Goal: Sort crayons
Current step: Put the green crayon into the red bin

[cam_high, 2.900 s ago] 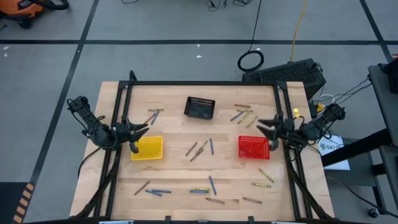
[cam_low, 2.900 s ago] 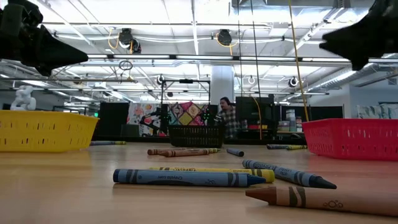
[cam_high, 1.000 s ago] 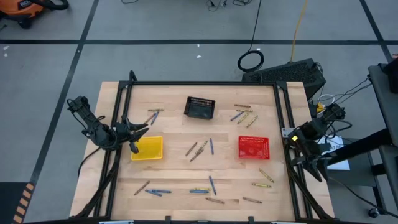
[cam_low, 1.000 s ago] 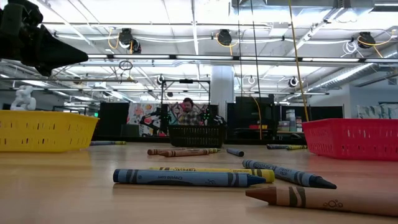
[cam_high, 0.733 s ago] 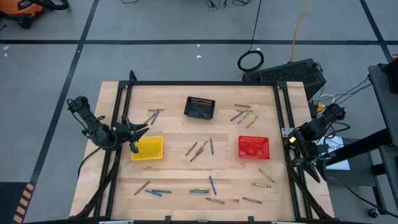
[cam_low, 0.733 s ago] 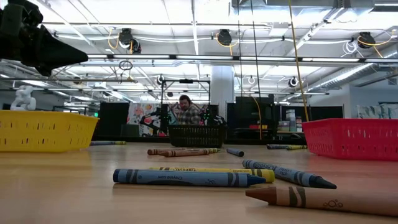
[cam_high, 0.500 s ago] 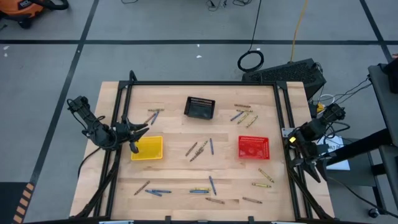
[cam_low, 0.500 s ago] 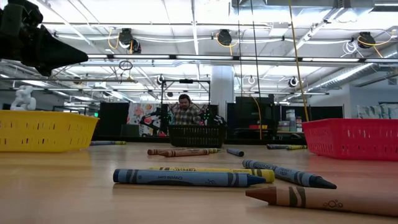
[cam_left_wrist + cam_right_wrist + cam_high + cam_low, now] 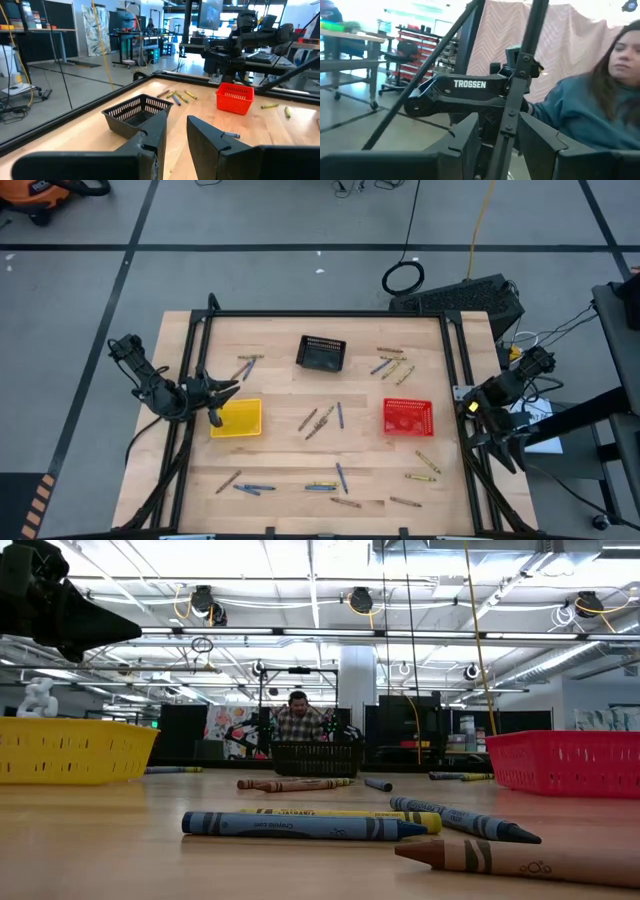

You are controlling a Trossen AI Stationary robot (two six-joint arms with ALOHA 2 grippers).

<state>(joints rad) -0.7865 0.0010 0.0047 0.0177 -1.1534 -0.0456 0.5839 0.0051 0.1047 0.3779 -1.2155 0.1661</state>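
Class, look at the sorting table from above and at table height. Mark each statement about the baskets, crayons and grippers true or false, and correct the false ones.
1. The yellow basket sits on the left arm's side of the table. True.
2. The red basket holds several crayons. False: no crayons show inside it; the crayons lie loose on the wood.
3. The left gripper hangs beside the yellow basket, open and empty. True.
4. The right gripper is above the black basket. False: it is off the table's right edge, facing away.
5. A blue crayon lies nearest the low camera. False: a brown crayon is nearer.
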